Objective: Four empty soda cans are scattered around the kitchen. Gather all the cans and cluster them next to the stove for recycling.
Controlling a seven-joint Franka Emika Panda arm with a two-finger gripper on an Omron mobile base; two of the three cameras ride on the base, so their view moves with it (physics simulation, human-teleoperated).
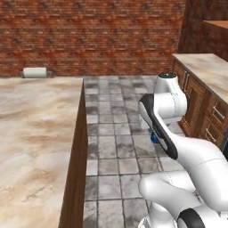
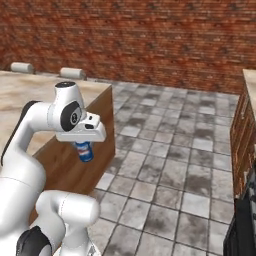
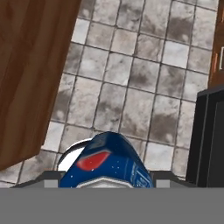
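My gripper [image 2: 85, 150] hangs over the tiled aisle, shut on a soda can [image 2: 85, 151]. The can is dark blue with a red mark and points down from the hand. In the hand view the soda can [image 3: 107, 162] sits between the jaws at the bottom, and a sliver of it [image 1: 154, 137] shows behind the arm in the left base view. A black appliance [image 3: 211, 135] stands at the right edge, and its lower part [image 2: 243, 227] shows at the bottom right. I cannot tell whether it is the stove.
A marble-topped island [image 1: 35, 133] with a wooden side [image 2: 60, 160] lies to the left of the arm. Wooden cabinets under a second counter [image 1: 205, 71] line the right. The grey tiled floor [image 2: 170, 165] runs between them to a brick wall [image 1: 89, 35]. Pale chair backs stand behind the island's far edge.
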